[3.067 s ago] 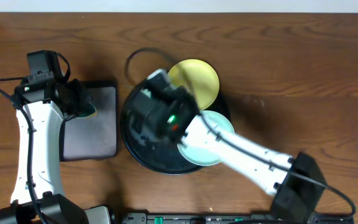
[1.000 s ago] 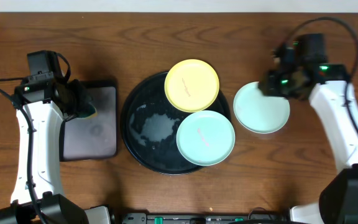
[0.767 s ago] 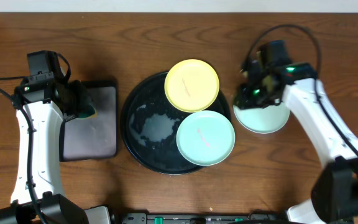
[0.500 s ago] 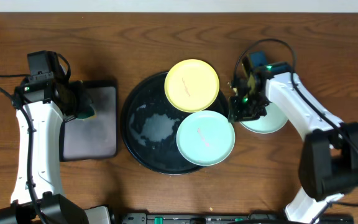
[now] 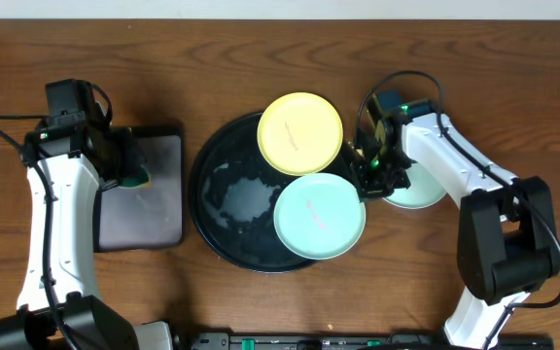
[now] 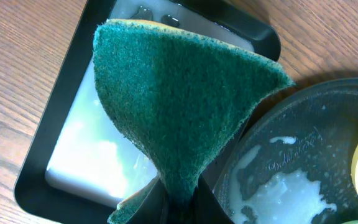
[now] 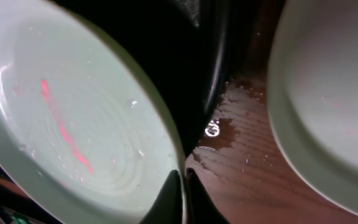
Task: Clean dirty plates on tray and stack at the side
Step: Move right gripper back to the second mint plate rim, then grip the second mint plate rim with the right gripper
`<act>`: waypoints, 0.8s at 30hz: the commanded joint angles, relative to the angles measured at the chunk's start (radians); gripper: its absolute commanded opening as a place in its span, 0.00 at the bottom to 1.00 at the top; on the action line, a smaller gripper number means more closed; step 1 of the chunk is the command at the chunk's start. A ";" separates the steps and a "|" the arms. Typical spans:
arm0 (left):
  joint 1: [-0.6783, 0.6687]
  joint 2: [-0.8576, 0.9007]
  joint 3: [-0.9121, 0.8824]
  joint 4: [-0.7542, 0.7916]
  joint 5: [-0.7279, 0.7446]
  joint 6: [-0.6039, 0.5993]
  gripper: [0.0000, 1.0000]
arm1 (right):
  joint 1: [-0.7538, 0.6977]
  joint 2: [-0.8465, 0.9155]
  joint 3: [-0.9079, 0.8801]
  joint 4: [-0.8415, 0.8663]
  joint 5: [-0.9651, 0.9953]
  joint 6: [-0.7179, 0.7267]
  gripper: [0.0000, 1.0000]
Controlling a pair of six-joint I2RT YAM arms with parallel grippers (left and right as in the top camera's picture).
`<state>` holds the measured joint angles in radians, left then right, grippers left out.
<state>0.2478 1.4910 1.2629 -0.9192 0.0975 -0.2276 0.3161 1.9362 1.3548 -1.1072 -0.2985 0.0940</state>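
The round black tray (image 5: 220,199) holds soapy water, a pale yellow plate (image 5: 301,133) on its far rim and a mint-green plate (image 5: 319,216) at its right front. My right gripper (image 5: 367,175) is shut on that mint plate's right rim; the right wrist view shows the fingers (image 7: 183,186) pinching the rim of this plate (image 7: 73,124), which bears a red streak. A second mint-green plate (image 5: 424,192) lies on the table to the right and also shows in the right wrist view (image 7: 328,93). My left gripper (image 6: 179,200) is shut on a green sponge (image 6: 179,106).
A rectangular black tray (image 5: 144,204) with soapy water (image 6: 86,149) lies left of the round tray, under the sponge (image 5: 138,179). Water is spilled on the wood (image 7: 229,143) between the round tray's rim (image 7: 217,68) and the side plate.
My right gripper has left the mint plate it set on the table at the right, moved left to the tray, and shut on the other mint plate's rim. The left arm is still.
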 commanded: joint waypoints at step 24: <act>0.002 0.005 0.002 -0.015 0.021 0.013 0.08 | 0.305 0.035 0.040 0.357 0.008 0.340 0.06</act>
<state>0.2478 1.4914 1.2629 -0.9295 0.1066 -0.2279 0.6369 1.9869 1.3560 -0.7177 -0.2920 0.4374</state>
